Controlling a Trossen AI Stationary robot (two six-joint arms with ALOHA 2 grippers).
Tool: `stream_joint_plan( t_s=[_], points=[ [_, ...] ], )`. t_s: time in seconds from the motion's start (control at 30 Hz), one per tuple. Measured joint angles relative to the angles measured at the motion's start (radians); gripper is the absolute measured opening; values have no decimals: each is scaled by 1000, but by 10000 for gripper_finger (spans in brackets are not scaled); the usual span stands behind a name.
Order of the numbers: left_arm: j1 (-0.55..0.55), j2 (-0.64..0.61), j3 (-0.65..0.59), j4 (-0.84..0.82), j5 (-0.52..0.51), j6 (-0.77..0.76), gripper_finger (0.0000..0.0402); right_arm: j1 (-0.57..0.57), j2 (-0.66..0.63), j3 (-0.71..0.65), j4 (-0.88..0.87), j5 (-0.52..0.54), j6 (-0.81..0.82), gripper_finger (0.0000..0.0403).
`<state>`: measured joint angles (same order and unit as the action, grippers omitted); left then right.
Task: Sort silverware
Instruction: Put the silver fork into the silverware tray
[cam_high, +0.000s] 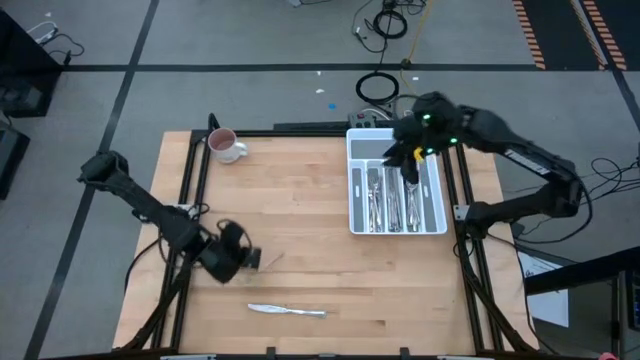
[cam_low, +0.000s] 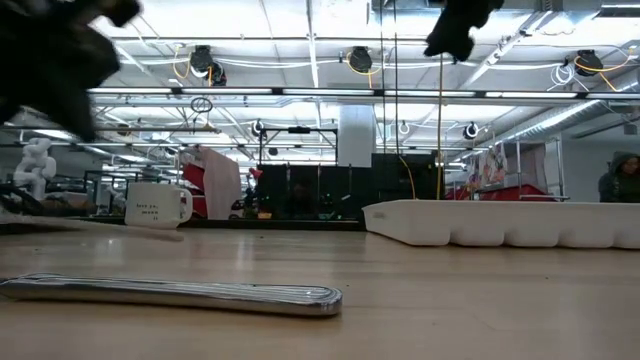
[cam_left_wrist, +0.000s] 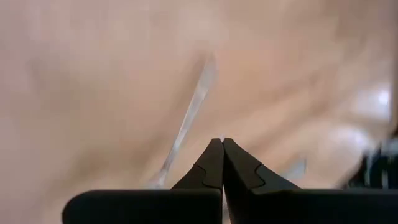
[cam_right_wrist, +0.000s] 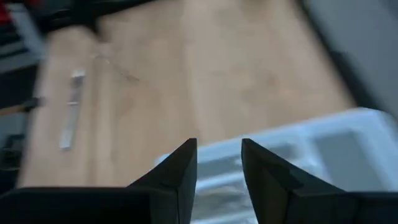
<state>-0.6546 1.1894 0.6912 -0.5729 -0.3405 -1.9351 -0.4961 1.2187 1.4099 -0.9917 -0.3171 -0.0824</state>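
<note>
A silver table knife lies flat on the wooden table near its front edge, close to the low camera. A thinner piece of silverware lies just right of my left gripper. In the left wrist view it is a blurred streak beyond my shut fingertips, with nothing between them. My right gripper hangs open above the white tray, which holds several pieces of silverware. Nothing sits between the right fingers.
A pink-and-white mug stands at the table's far left corner. The tray takes up the far right part of the table. Bare wood stretches across the middle. Black frame rails run along the table's left and right sides.
</note>
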Motion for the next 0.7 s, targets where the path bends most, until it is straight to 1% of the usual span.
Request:
stream_joint_plan(
  t_s=[0.07,0.13,0.2,0.23,0.27,0.33,0.4,0.43,0.5,0.6,0.7],
  points=[
    [64,-26,-2,-11,-85,70,1,1,20,-63,78,-98,-5,116],
    [133,-49,-1,-2,-128,129,0,2,37,-136,162,-195,9,116],
    [200,-62,-1,7,-142,219,0,7,55,-218,250,-297,9,116],
    [230,-63,-1,23,-143,261,0,12,66,-257,283,-329,-3,116],
    [258,-62,-1,37,-131,307,0,22,80,-291,308,-340,-11,117],
    [305,-62,-1,68,-48,420,1,55,118,-348,336,-343,-28,120],
    [335,-58,-1,96,81,515,9,90,164,-387,334,-333,-66,126],
    [344,-56,-1,90,143,529,15,105,186,-402,333,-332,-87,130],
    [344,-47,-2,70,233,530,28,132,226,-415,337,-333,-117,138],
    [317,-31,-1,37,336,538,43,157,276,-416,342,-332,-139,149],
    [291,-5,-1,-38,382,574,56,170,299,-416,373,-333,-150,156]
  ],
)
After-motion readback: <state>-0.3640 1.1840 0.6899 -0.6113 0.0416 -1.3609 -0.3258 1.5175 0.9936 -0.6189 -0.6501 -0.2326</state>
